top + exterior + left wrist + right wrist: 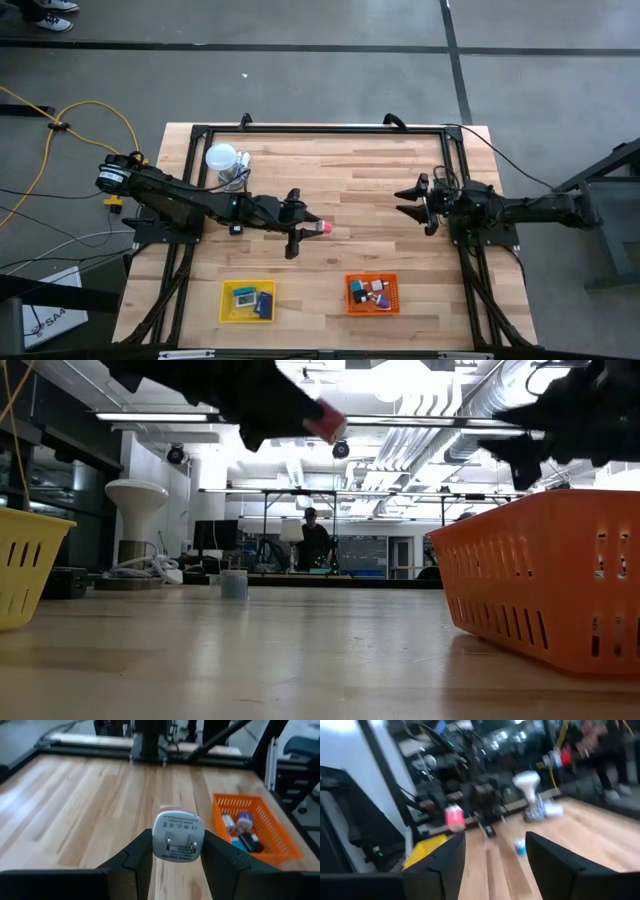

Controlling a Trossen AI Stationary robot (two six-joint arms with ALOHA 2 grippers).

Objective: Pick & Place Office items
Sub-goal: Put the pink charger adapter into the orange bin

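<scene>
Near tabletop front edge: yellow tray [247,301], orange tray [372,294], each with small office items [374,294].
Left gripper [318,228]: above tabletop centre, clamped on a white plug adapter [176,835] with pink end.
Right gripper [410,200]: near right edge, fingers spread, nothing held.

high: straight down | low: table-level, across | wrists: forward | shared: orange tray [372,294]

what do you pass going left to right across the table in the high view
white globe → left gripper holding a white-and-pink plug adapter → right gripper, open. Nearer the front edge: yellow tray → orange tray.
</scene>
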